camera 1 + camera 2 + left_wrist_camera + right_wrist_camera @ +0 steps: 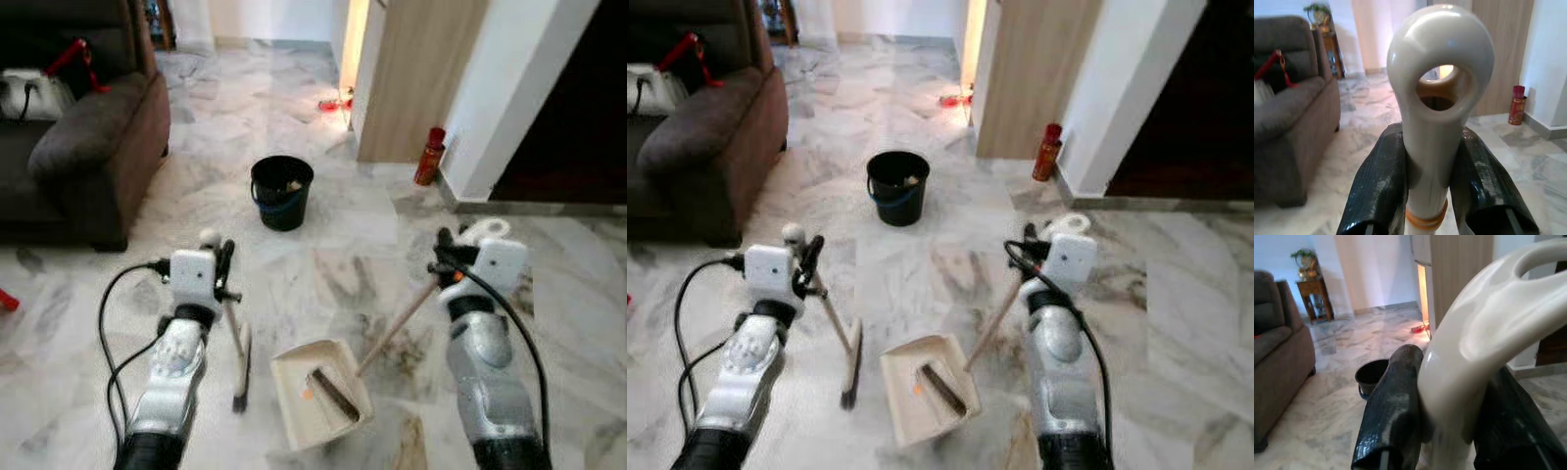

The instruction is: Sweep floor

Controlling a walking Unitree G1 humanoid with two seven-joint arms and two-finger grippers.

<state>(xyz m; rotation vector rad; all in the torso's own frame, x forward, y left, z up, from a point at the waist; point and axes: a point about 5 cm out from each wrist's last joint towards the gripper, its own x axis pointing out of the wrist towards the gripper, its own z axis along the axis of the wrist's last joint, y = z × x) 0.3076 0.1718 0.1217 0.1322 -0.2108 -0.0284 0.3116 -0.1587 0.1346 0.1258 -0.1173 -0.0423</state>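
Note:
My left gripper (225,279) is shut on the cream handle of a small broom (240,357), whose dark bristles rest on the marble floor. In the left wrist view both black fingers (1376,188) clamp the broom handle (1437,93) just below its ring end. My right gripper (446,259) is shut on the cream handle top of a dustpan (318,392). The pan sits flat on the floor between my arms, with a dark strip and a small orange bit inside. The right wrist view shows the dustpan handle (1484,342) squeezed between the fingers (1393,406).
A black bucket (282,192) with scraps inside stands on the floor ahead. A brown sofa (93,147) lies to the left. A red canister (429,156) stands by the white wall corner, beside a wooden panel (416,78). Marble floor stretches all around.

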